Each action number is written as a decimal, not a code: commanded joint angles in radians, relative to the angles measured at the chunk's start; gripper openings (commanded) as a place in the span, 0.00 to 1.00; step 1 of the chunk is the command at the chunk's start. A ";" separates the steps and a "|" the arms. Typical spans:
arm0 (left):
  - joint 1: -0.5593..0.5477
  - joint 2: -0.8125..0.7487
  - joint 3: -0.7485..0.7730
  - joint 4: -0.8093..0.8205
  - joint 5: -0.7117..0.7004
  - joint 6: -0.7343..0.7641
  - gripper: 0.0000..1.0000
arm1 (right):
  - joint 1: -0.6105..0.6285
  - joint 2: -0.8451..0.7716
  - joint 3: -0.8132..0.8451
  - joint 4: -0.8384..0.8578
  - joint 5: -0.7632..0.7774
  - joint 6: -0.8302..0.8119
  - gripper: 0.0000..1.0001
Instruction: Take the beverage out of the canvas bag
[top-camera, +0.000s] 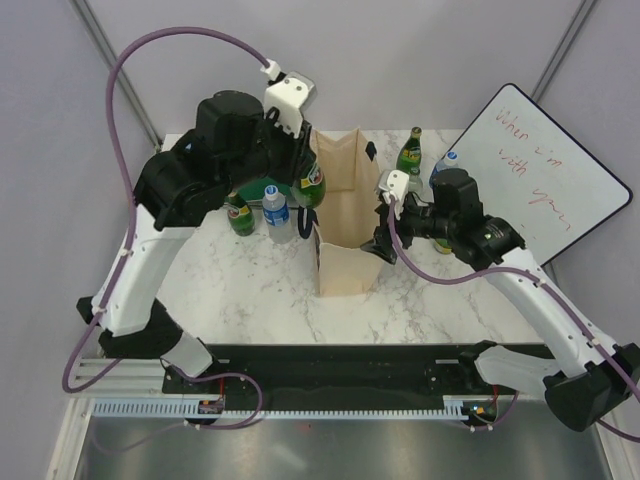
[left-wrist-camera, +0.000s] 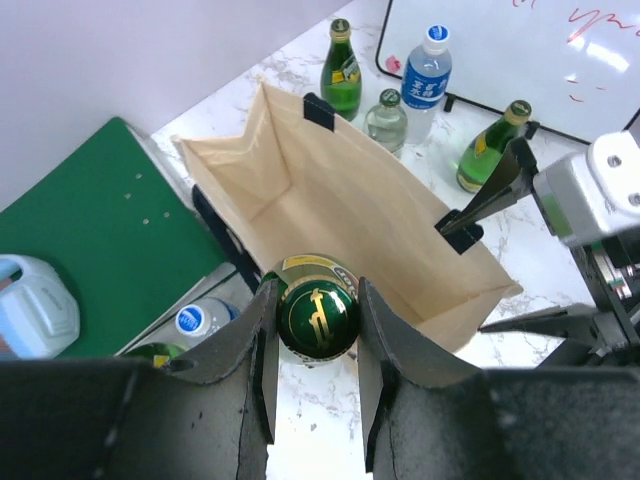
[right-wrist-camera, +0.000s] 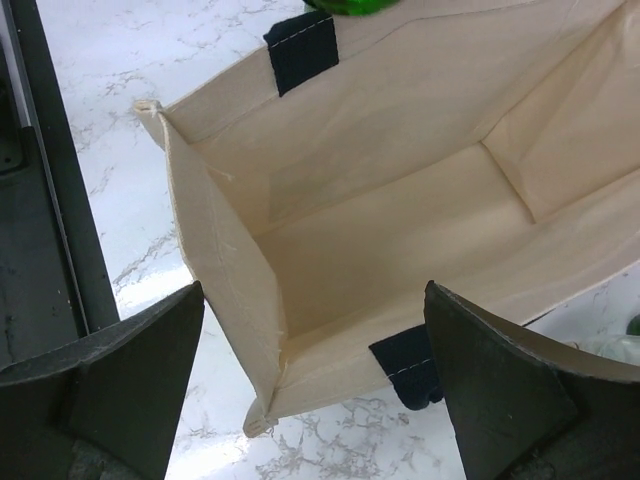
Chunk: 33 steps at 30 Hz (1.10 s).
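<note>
On the marble table, the tall cream canvas bag stands open-mouthed. The left gripper clamps a green-capped green glass bottle beside it, and the right gripper gapes wide.

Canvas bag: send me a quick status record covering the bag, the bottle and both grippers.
canvas bag: upright, mouth open, nothing seen inside
green bottle: at the bag's left rim, gripped at its cap end; cannot tell if fully clear of the bag
left gripper: shut on the green bottle
right gripper: open, at the bag's right rim, holding nothing
</note>
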 joint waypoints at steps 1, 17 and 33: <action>0.022 -0.165 -0.104 0.229 -0.096 0.048 0.02 | -0.011 0.021 0.058 0.074 0.014 0.044 0.98; 0.254 -0.649 -1.078 0.720 -0.082 -0.080 0.02 | -0.013 0.099 0.133 0.093 0.007 0.046 0.98; 0.508 -0.684 -1.512 1.084 0.025 -0.089 0.02 | -0.013 0.123 0.130 0.096 0.008 0.047 0.98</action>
